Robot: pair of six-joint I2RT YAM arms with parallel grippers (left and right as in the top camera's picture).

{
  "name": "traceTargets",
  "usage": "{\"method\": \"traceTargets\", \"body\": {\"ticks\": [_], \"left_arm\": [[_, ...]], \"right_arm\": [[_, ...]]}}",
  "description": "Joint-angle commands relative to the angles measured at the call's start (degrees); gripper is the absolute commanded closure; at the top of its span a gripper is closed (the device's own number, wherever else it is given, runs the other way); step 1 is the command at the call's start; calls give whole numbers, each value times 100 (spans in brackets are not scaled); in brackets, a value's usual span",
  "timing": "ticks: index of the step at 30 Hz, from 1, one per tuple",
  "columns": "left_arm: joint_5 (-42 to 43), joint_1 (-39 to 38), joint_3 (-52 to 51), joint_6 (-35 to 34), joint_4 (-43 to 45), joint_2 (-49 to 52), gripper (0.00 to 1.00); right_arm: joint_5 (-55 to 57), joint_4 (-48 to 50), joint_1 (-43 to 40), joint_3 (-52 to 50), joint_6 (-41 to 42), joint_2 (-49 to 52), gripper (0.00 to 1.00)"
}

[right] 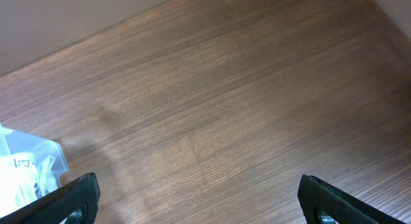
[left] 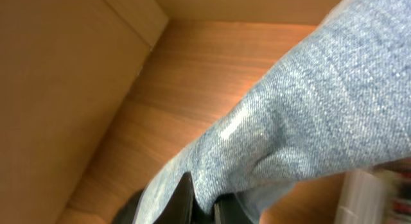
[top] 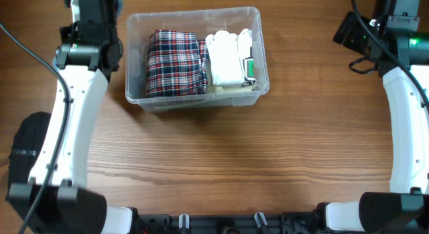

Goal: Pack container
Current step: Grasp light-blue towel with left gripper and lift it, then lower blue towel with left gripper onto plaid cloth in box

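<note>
From overhead, one clear plastic rectangular container with rounded corners [top: 198,102] sits on the brown wooden surface [top: 234,160] at the far middle, slightly left of centre. It holds one folded red, blue and white plaid cloth [top: 175,63] in its left half. Touching the plaid cloth on the right is a bundle of white fabric [top: 226,58]; how many pieces make up the bundle cannot be told. A small green-and-white item [top: 250,68] lies against the container's right wall, too small to identify. Two white-and-black robot arms show, the left arm [top: 74,113] ending just beside the container's left wall and the right arm [top: 405,120] well apart from it at the far right.

Only the left wrist view shows the piece of pale blue denim fabric [left: 308,115] clearly. The left gripper [left: 200,208] has its jaws clamped on the fabric's lower edge, and the fabric runs up out of the picture at the top right. The body of the arm hides the jaws and most of the fabric from overhead. The same view shows a plain tan panel [left: 51,89] at the left and a blurred corner of the container at the lower right.

In the right wrist view the right gripper [right: 199,201] has its jaws spread wide with nothing between them, only the two black tips in view. A corner of the container is cut off at the left edge.
</note>
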Motion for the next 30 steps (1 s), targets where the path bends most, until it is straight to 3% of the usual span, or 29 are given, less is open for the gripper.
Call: {"method": "traceTargets", "body": {"ticks": [1, 5, 10, 17, 24, 30], "left_arm": [[-326, -699, 492, -1445, -404, -350, 96], [-254, -1598, 492, -2769, -741, -350, 96], [201, -1781, 492, -4328, -1484, -302, 96], [1001, -1779, 570, -4533, -1281, 7, 96], [1029, -1773, 1993, -4190, -2424, 4, 96], [1187, -1434, 2017, -4046, -2653, 101, 96]], "right_arm": [[94, 2, -2, 70, 68, -66, 0], [94, 2, -2, 70, 68, -66, 0], [94, 2, -2, 70, 68, -66, 0], [94, 2, -2, 70, 66, -66, 0], [94, 2, -2, 70, 68, -66, 0], [94, 2, -2, 70, 68, -66, 0]]}}
